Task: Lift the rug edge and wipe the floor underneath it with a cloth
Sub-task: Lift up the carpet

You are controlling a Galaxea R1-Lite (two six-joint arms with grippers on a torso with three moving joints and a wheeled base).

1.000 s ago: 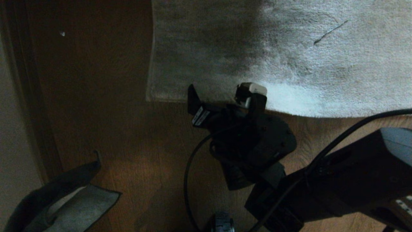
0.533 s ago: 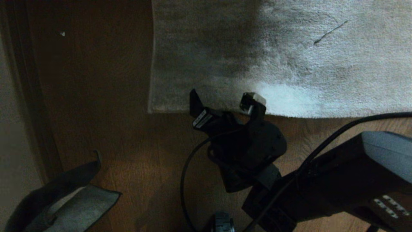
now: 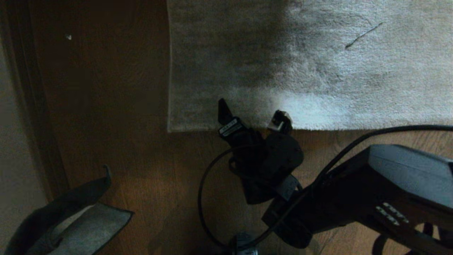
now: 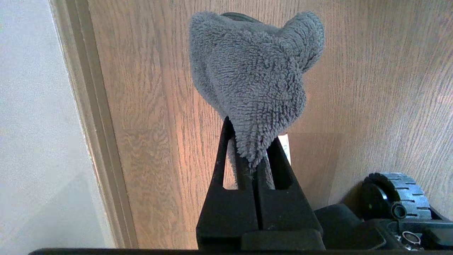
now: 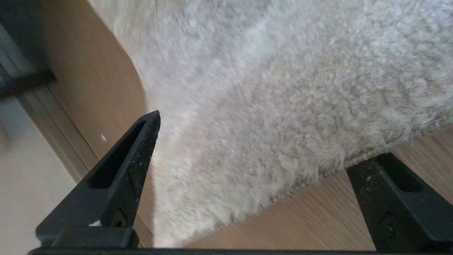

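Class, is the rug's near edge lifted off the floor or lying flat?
Lying flat: the rug edge rests on the floor, and the open right hand holds nothing.

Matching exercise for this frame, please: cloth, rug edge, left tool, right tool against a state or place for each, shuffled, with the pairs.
Things:
1. cloth
2. rug edge
3. left tool
4. right tool

States or places:
A. open, fingers over the near border of the rug
B. shut, clamped on grey fabric
C. lying flat on the floor, not lifted
D. hanging bunched from a tool above the wood planks

Pairs: 1-D, 2-C, 3-B, 4-A
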